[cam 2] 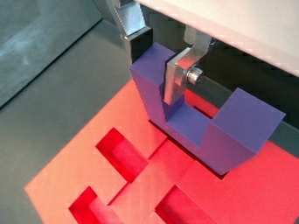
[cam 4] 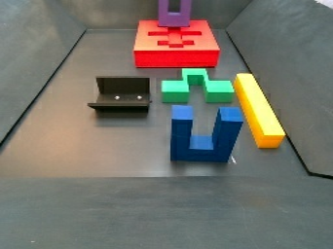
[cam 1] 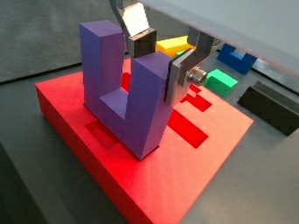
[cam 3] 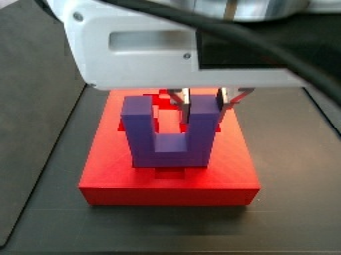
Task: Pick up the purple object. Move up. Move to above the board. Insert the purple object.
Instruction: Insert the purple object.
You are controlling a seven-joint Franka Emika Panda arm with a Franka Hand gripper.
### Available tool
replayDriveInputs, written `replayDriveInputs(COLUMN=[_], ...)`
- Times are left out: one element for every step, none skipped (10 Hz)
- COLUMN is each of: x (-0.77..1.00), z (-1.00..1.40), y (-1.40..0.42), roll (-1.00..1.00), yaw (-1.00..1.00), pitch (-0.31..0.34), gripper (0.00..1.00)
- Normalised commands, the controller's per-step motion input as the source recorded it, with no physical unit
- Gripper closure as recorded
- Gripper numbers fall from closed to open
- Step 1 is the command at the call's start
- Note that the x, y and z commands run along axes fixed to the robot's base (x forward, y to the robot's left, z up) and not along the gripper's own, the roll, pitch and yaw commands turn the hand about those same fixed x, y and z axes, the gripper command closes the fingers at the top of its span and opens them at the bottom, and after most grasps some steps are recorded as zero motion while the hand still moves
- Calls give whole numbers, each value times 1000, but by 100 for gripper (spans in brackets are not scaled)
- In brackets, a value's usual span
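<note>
Your claw (cam 1: 160, 54) grips one prong of the purple block (cam 1: 126, 87), plates clamped on either side, above the red board (cam 1: 176, 171). The block stands upright, prongs up, its base meeting the board's cut-outs near one end. In a side view, a green block (cam 4: 196, 88), yellow bar (cam 4: 258, 109), blue block (cam 4: 205, 134) and fixture (cam 4: 120, 95) lie on the floor.
</note>
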Motion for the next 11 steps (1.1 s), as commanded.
replayDriveInputs(x=[-29,-34,-23,0,117,69,49,271,206,160,151], z=[-214,-214,-211,-277,-366,-471,-620,-834,-911,-851,-680], y=[-83,-83,-74,-89,0,11,66,37,49,0,0], roll=[180,179,177,193,151,64,27,29,11,53,80], yaw=[0,0,0,0,0,0,0,0,0,0,0], pitch=[0,0,0,0,-6,-31,-40,0,0,59,97], gripper=[100,100,100,100,100,100,100,100,100,100,100])
